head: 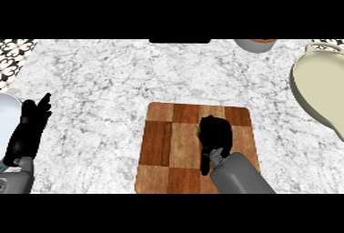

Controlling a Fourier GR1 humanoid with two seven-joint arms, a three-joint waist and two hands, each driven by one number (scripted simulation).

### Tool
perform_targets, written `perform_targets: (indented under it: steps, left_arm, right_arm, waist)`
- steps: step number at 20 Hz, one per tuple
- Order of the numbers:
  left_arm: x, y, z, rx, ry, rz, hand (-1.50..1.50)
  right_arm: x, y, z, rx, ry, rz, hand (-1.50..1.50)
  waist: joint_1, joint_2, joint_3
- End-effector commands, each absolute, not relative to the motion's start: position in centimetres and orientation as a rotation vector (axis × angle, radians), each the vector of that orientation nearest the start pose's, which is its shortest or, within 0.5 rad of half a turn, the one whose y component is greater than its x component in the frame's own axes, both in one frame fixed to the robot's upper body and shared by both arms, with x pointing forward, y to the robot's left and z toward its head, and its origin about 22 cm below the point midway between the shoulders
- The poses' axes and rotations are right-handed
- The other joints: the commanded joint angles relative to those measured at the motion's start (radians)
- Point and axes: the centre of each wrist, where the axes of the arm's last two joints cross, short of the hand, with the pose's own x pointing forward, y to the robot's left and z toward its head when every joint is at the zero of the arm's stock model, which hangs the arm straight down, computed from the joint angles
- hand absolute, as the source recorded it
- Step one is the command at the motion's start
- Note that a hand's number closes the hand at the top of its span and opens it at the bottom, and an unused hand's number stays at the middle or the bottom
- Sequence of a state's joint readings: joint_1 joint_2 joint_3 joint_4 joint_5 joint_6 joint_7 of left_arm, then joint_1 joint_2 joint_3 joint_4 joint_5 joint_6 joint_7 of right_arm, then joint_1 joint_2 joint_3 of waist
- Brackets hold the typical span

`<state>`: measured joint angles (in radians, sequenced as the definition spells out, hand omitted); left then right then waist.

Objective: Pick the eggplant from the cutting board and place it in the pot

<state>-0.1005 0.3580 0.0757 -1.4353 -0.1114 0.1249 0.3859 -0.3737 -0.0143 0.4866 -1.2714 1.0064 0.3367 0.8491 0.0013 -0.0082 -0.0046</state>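
Note:
A wooden cutting board (168, 154) lies in the middle of the marble counter. My right hand (216, 135) is down on the board's right half, its fingers curled over the eggplant. Only a small green bit of the eggplant (197, 129) shows at the hand's left edge, and the rest is hidden under the hand. The cream pot (316, 86) stands at the right edge of the view, well apart from the board. At the far left, my left hand (27, 129) rests open with its fingers up.
A pale round plate (5, 113) shows partly at the left edge beside my left hand. A small bowl (255, 44) and a dark object (179, 41) sit at the counter's far edge. Bare marble lies between the board and the pot.

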Motion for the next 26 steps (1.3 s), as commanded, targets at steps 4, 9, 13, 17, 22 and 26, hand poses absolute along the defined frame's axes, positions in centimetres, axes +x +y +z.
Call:
perform_targets:
  steps: [4, 9, 13, 17, 22, 26]
  left_arm:
    - [27.6, 32.5, 2.0, 0.52, -1.155, -0.072, 0.0]
    - [26.0, 33.6, 1.8, 0.54, -1.156, -0.095, 0.0]
    - [25.3, 34.2, 1.7, 0.56, -1.126, -0.029, 0.0]
    - [24.8, 35.4, 1.9, 0.578, -1.119, -0.019, 0.0]
    - [24.7, 35.2, 1.8, 0.579, -1.124, 0.002, 0.0]
    - [24.3, 35.2, 1.5, 0.562, -1.111, 0.001, 0.0]
  right_arm:
    - [30.1, -9.8, 1.8, -0.983, -0.807, 1.345, 1.5]
    - [30.1, -18.1, 3.8, -1.02, -0.903, 1.337, 1.5]
    - [30.4, -28.7, 4.7, -1.035, -0.865, 1.27, 1.5]
    - [30.4, -36.1, 7.9, -1.076, -0.899, 1.207, 1.5]
    - [29.3, -44.2, 13.7, -1.186, -1.062, 1.138, 1.5]
    - [28.2, -48.7, 18.4, -1.221, -1.322, 0.984, 1.5]
  waist:
    - [0.0, 0.009, 0.004]
    - [-0.015, 0.006, 0.005]
    - [-0.099, 0.007, 0.017]
    - [-0.11, 0.011, 0.021]
    - [-0.115, 0.011, 0.024]
    - [-0.104, 0.004, 0.024]
